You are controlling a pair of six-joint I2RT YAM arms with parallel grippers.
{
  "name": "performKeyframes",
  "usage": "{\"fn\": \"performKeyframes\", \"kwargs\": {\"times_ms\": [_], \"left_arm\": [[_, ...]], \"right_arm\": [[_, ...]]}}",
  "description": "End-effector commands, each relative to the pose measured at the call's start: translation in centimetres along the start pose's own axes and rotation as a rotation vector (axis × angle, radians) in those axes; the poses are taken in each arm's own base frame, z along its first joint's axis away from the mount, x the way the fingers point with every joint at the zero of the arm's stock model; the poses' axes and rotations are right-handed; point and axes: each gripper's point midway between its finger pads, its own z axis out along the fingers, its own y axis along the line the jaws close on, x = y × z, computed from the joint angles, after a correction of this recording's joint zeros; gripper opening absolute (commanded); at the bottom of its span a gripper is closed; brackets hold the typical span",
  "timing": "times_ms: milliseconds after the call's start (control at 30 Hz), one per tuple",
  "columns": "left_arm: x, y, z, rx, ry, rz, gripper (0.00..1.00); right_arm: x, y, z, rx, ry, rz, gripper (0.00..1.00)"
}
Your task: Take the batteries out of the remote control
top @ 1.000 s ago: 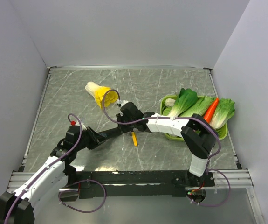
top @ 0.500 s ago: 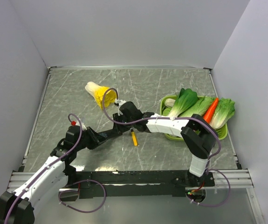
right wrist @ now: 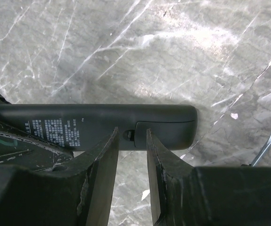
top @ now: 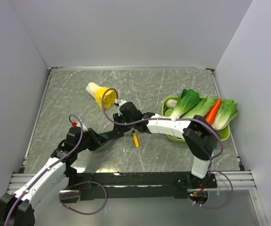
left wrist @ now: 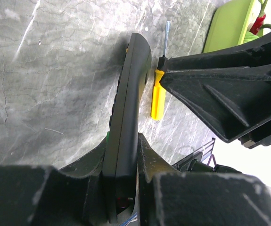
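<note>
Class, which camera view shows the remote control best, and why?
Right wrist: the remote control appears broadside, label and battery-cover seam visible. Left wrist shows it edge-on between the left fingers. The top view shows it tiny, mostly hidden.

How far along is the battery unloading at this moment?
Done: the left gripper clamps the remote control on edge. In hand: the right gripper, fingers narrowly apart, sits at the seam of the battery cover. To do: the cover is still on and no batteries show, so opening it and removing both remain.
</note>
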Motion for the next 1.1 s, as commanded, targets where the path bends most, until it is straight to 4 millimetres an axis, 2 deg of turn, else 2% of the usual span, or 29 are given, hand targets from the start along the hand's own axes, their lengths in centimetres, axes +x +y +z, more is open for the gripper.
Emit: {"fn": "performKeyframes", "kwargs": {"times_ms": [0, 533, 767, 1067], "left_arm": [[1.2, 2.0, -0.2, -0.078, 0.045, 0.007, 0.01], [1.1, 2.1, -0.1, -0.08, 0.042, 0.006, 0.01], [1.1, 2.1, -0.1, -0.083, 0.041, 0.007, 0.01], [1.1, 2.0, -0.2, -0.079, 0.041, 0.008, 0.01]], "right_arm": [[-0.4, 0.4, 0.9, 0.008, -0.004, -0.005, 0.38], [0.7, 0.9, 1.4, 0.021, 0.024, -0.014, 0.37], [1.3, 0.0, 1.3, 0.06, 0.042, -0.013, 0.36], [2.0, 0.1, 1.3, 0.069, 0.062, -0.019, 0.36]]}}
